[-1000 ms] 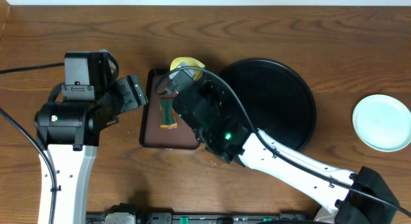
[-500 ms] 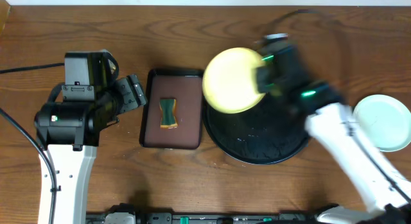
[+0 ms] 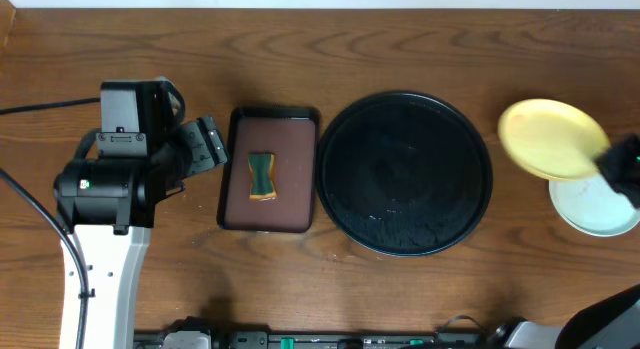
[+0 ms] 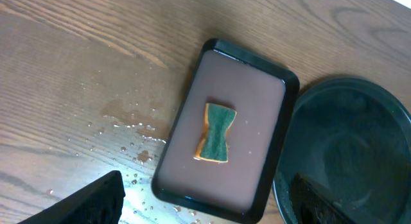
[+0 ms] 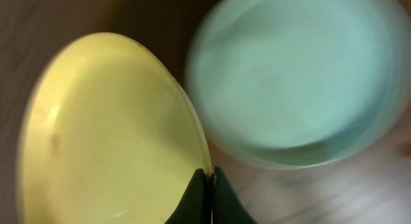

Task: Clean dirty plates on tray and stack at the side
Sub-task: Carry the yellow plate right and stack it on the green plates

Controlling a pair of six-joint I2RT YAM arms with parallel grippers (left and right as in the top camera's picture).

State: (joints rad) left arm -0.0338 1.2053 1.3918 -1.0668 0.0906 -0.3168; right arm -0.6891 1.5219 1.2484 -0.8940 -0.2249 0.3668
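Right pincer [image 5: 207, 180]: clamped shut on the rim of the yellow plate [image 3: 550, 137], by the right edge of the table [image 3: 100, 39].
Yellow plate: held tilted, partly over the mint plate [image 3: 603, 211] — contact cannot be told.
Left pincer [image 3: 205, 144]: fingers apart, holding nothing, near the left edge.
Tray [image 3: 405, 174]: mid-table.
Brown tray [image 3: 290, 139]: just left of it — sponge [image 3: 262, 176] in its middle.

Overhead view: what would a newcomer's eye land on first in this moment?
The pale yellow plate at the far right, pinched by its rim in the right hand and overlapping the mint plate below it. Next comes the big black tray in the middle, with no plate on it. Left of it is the brown tray, holding a green sponge.
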